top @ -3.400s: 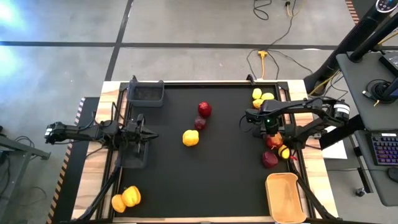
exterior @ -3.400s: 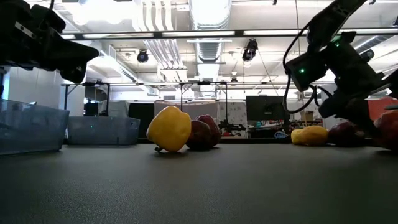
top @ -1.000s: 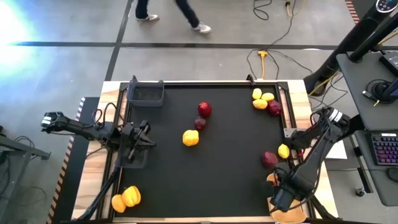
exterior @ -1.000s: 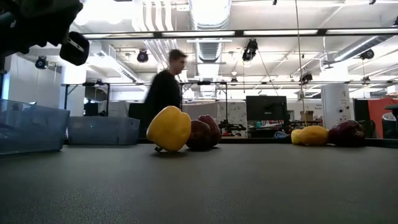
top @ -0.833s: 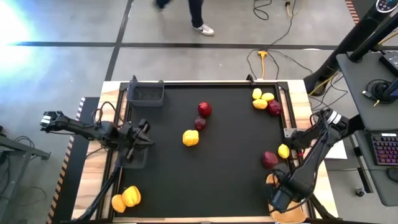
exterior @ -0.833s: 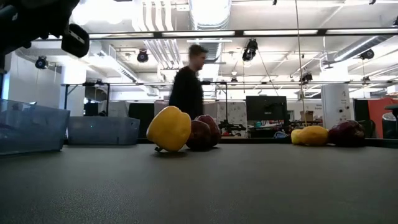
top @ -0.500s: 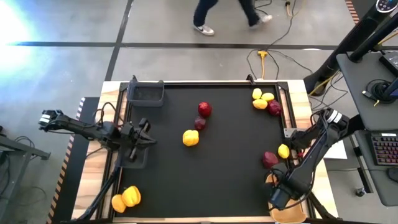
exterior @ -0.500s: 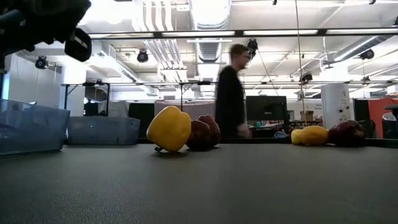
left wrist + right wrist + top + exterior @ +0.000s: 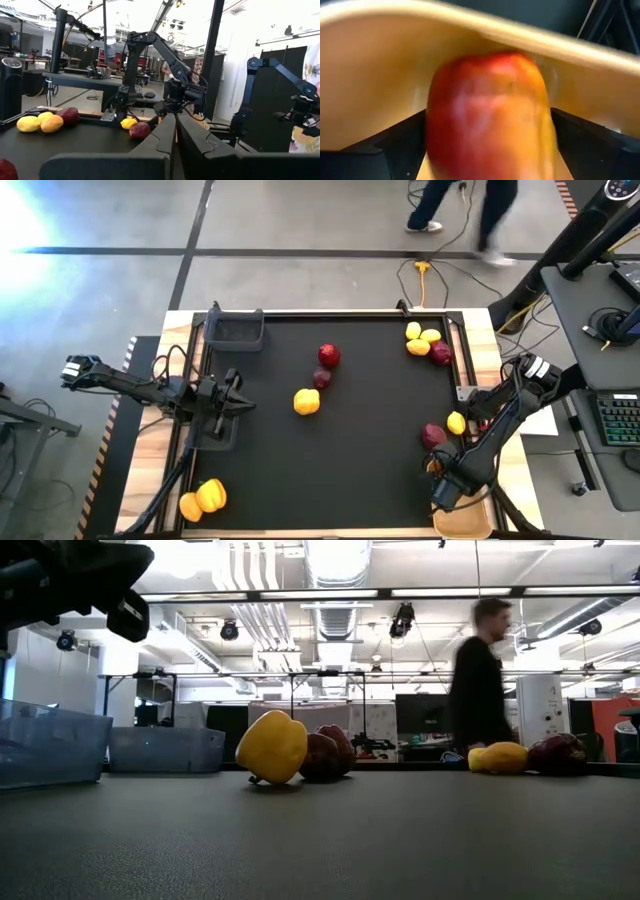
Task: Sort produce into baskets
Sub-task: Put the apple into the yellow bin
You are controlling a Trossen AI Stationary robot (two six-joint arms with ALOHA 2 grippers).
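Right pincer [image 9: 447, 492], spread, hangs over the tan tray [image 9: 380, 75] around a red-orange fruit [image 9: 487, 117].

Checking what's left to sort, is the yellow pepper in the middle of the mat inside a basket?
No, the yellow pepper sits on the bare black mat, outside any basket.

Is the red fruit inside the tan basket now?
Yes, it is in. The right wrist view shows the red fruit between the open right gripper fingers, with the tan basket walls around it.
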